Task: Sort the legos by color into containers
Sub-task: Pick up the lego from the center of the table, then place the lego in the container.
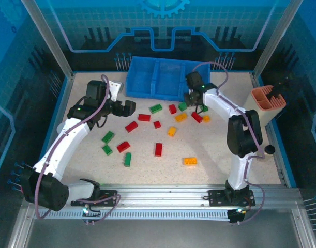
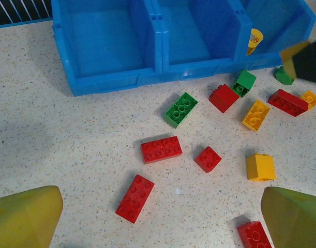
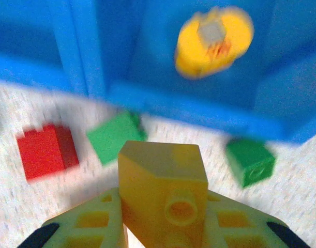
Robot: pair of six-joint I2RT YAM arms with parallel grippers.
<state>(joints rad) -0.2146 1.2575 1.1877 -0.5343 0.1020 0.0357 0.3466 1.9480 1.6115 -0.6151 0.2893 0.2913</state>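
Note:
The blue tray [image 1: 142,82] with three compartments stands at the back of the table. Red, green and orange-yellow legos lie scattered in front of it, among them a red brick [image 1: 131,126], a green brick [image 1: 155,108] and an orange brick [image 1: 190,161]. My right gripper [image 1: 192,98] hovers at the tray's front right corner, shut on a yellow brick [image 3: 163,170]. A yellow piece [image 3: 214,41] lies in the right compartment [image 2: 282,20]. My left gripper [image 2: 163,212] is open above two red bricks [image 2: 135,198] [image 2: 161,149], nothing between its fingers [image 2: 28,212].
A salmon-and-beige tall holder [image 1: 268,101] stands at the right edge of the table. Green bricks [image 3: 250,160] [image 3: 114,137] and a red brick [image 3: 46,150] lie just below my right gripper, in front of the tray wall. Frame posts rise at the back corners.

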